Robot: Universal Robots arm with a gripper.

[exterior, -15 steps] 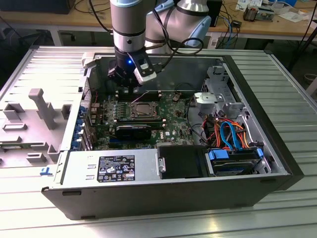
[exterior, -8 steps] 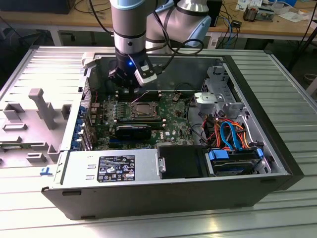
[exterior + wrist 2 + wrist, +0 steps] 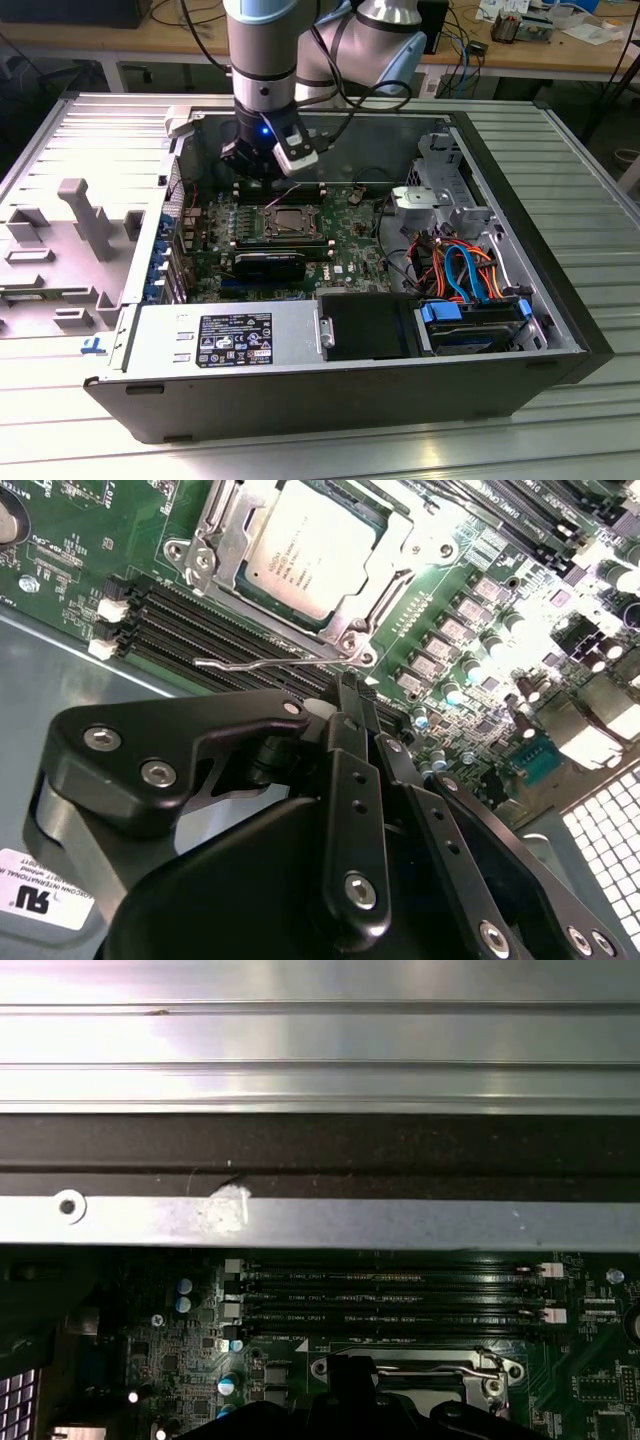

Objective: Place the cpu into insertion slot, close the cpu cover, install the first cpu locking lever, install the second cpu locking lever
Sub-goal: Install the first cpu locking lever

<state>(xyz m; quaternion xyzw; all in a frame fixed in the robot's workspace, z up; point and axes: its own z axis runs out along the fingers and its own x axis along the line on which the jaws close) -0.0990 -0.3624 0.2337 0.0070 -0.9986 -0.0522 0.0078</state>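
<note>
Already the chip [image 3: 305, 542] lay flat in its socket [image 3: 372, 527] on the green motherboard [image 3: 80, 540], its dull silver top showing through the window of the metal cover [image 3: 225, 555], which was down over it. In the second wrist view a thin wire lever [image 3: 262, 663] stood out along the socket's edge next to the memory slots [image 3: 190, 620], its free end lifted off the board. The gripper [image 3: 345, 695] hung just above that lever, between the socket and the slots; its black fingers [image 3: 352, 780] were drawn close together with nothing between them.

In the exterior view the arm [image 3: 262, 60] reached down into the open computer case [image 3: 300, 400], with the gripper [image 3: 262, 180] just behind the socket [image 3: 289, 222], near the middle of the board. The first wrist view showed the memory slots [image 3: 390, 1295] beside the cover's rim [image 3: 410, 1365].
</note>
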